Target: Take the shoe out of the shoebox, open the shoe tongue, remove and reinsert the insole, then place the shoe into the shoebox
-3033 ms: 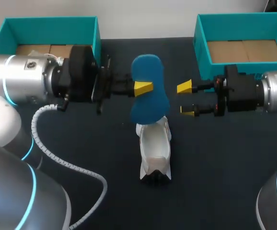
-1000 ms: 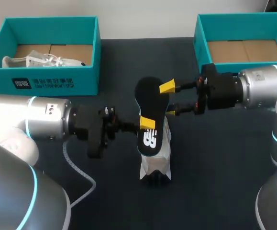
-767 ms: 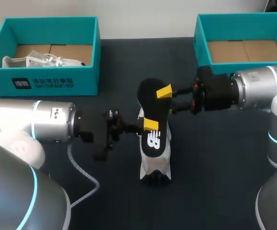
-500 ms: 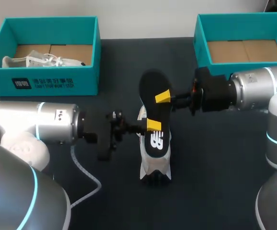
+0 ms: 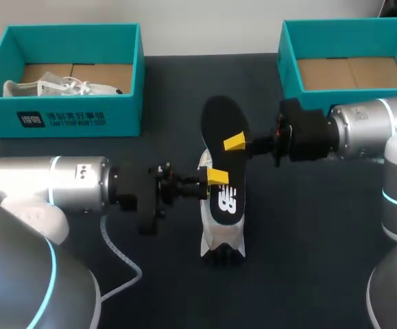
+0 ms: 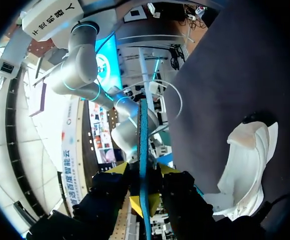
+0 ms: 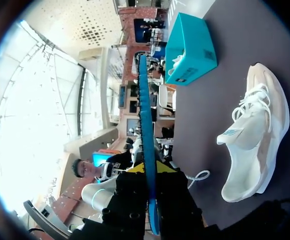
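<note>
One shoe (image 5: pixel 223 236) stands on the worktop (image 5: pixel 308 233) near the robot. Over it the insole (image 5: pixel 223 164), black face up, is pinched by the left hand (image 5: pixel 216 177) at one edge and the right hand (image 5: pixel 234 142) at the other. Likely light, thin, floppy: edge grips suit it. Its white logo and the print on the left box (image 5: pixel 71 120) I leave unread

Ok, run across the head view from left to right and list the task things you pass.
left shoebox → black insole → right shoebox
</note>
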You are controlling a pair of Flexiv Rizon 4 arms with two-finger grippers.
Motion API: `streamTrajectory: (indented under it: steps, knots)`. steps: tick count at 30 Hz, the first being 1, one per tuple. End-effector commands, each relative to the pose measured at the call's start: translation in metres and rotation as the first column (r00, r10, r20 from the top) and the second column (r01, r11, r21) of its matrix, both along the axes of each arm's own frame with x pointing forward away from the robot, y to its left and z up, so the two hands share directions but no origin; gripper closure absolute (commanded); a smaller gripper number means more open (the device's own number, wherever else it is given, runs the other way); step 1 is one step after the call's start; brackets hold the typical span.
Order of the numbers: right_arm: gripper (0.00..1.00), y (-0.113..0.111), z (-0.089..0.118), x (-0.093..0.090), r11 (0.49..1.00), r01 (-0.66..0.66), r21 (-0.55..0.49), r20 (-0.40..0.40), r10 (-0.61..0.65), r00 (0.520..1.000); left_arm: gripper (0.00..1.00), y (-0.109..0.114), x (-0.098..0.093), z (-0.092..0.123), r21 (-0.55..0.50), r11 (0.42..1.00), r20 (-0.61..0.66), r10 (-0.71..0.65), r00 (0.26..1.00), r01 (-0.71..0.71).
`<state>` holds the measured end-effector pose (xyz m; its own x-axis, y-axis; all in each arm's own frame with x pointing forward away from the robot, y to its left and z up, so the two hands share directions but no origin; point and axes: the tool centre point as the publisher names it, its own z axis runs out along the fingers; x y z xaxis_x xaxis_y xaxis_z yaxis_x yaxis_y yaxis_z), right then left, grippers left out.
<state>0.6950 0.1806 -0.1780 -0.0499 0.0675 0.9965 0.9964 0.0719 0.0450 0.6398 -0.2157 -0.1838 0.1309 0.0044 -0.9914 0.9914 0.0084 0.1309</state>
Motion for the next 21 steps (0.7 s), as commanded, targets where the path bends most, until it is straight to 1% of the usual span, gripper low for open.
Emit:
streamTrajectory:
  steps: [1,6,9,11,13,15,16,17,18,21]
  knots:
    - [1.0,-0.002,-0.004,0.002,1.0,-0.004,0.002,-0.006,0.004,1.0,0.0,0.026,-0.004,0.001,-0.016,0.999,-0.01,0.028,1.0,-0.029]
    - [1.0,-0.005,-0.009,0.002,1.0,-0.002,0.008,-0.014,0.002,1.0,0.0,0.05,0.007,0.003,0.012,0.998,-0.008,0.056,0.998,-0.055]
    - [1.0,-0.006,-0.012,0.002,1.0,-0.001,0.013,-0.022,0.001,1.0,0.0,0.06,0.011,0.007,0.033,0.997,-0.002,0.077,0.997,-0.077]
    - [1.0,-0.006,-0.014,0.002,1.0,0.001,0.017,-0.025,-0.001,1.0,0.0,0.065,0.015,0.008,0.066,0.995,-0.007,0.08,0.997,-0.08]
    - [1.0,-0.006,-0.016,0.002,1.0,0.004,0.021,-0.028,-0.003,1.0,0.0,0.069,0.018,0.011,0.143,0.987,-0.043,0.075,0.996,-0.068]
    - [1.0,-0.006,-0.018,0.003,1.0,0.005,0.025,-0.028,-0.004,1.0,0.0,0.07,0.023,0.017,0.215,0.974,-0.043,0.089,0.995,-0.078]
    - [1.0,-0.006,-0.019,0.002,1.0,0.006,0.027,-0.029,-0.005,1.0,0.0,0.071,0.023,0.02,0.272,0.961,-0.063,0.075,0.995,-0.055]
    - [1.0,-0.005,-0.019,0.002,1.0,0.007,0.03,-0.029,-0.006,1.0,0.0,0.07,0.025,0.023,0.32,0.944,-0.055,0.1,0.993,-0.077]
    - [1.0,-0.005,-0.021,0.002,0.999,0.008,0.032,-0.029,-0.007,1.0,0.0,0.07,0.026,0.026,0.346,0.937,-0.082,0.077,0.994,-0.044]
    - [1.0,-0.004,-0.023,0.001,0.999,0.012,0.038,-0.031,-0.011,0.999,0.0,0.065,0.028,0.036,0.444,0.895,-0.098,0.089,0.991,-0.036]
